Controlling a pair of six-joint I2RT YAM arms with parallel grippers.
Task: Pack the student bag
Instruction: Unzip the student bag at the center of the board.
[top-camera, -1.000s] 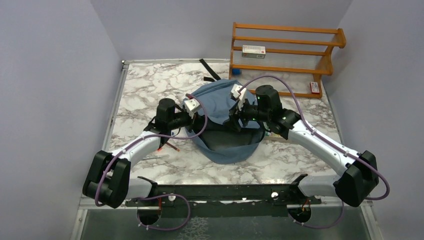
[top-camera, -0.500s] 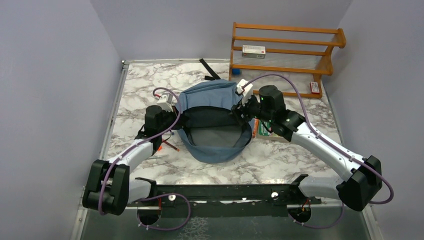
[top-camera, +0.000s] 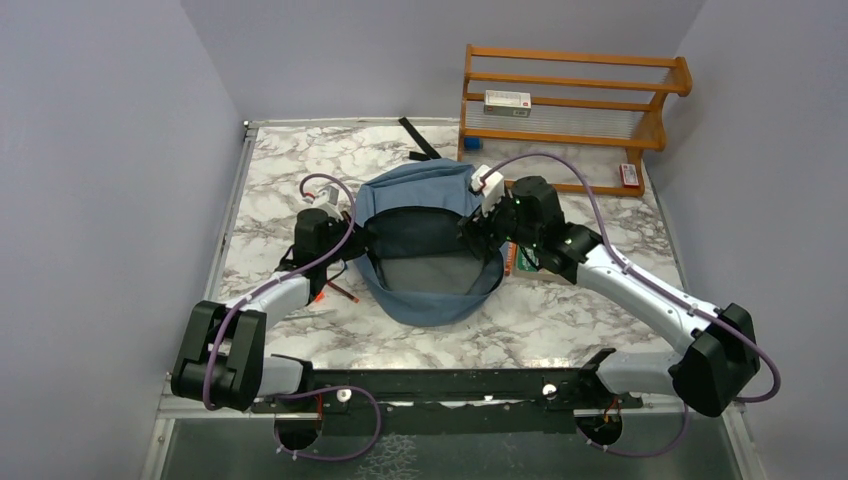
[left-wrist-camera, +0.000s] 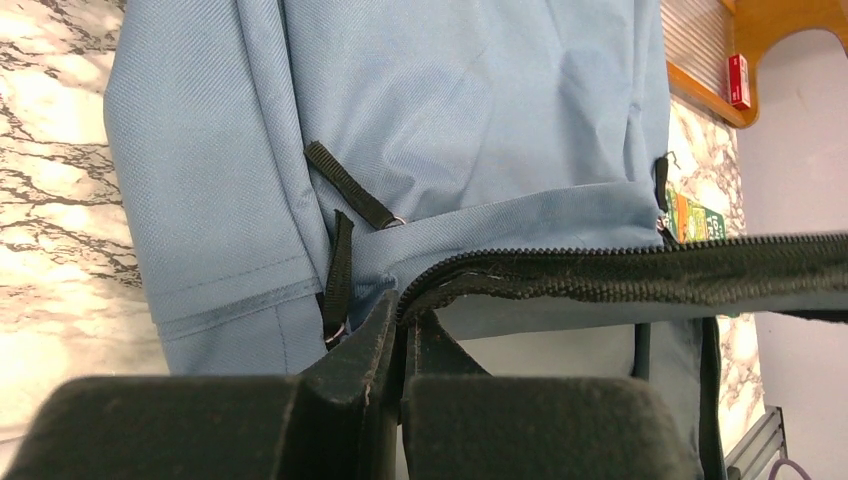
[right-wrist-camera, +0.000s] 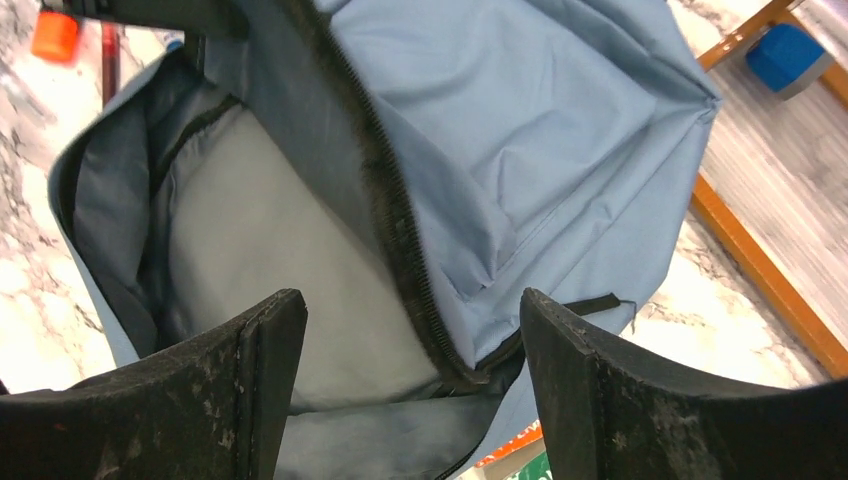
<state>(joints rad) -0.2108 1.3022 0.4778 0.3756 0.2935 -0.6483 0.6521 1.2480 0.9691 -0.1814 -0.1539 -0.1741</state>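
Over on the left of the marbled bench (top-camera: 270, 175), the left arm reaches in from the lower left. Its hand (left-wrist-camera: 402, 325) is clenched tight on the dark zipper edge of the student bag (top-camera: 420, 190), at the bag's left side. The wrist view shows the two fingers pressed together, with the zipper tape coming out from between them and stretching off to the right. Just beside that arm a couple of thin red and orange sticks (top-camera: 335, 292) lie on the bench, too small to make out further. The bag sits in the middle of the frame, dusty blue, with its mouth pulled wide toward the near edge so the grey lining (top-camera: 425, 272) shows inside. A black strap (top-camera: 418, 138) trails from behind it toward the top of the frame. At the bag's right side the right hand (right-wrist-camera: 408, 300) stands released, its two fingers spread well apart. The zipper rim runs up between them, gripped by neither. Just beside the bag's right edge, a green and orange flat item (top-camera: 520, 260) lies on the bench, partly hidden by the right arm. In the upper right stands a wooden rack (top-camera: 575, 60) with a small white box (top-camera: 507, 100) on one shelf. A blue block (top-camera: 472, 143) sits at its lower left corner and a small red and white item (top-camera: 628, 175) at its lower right.
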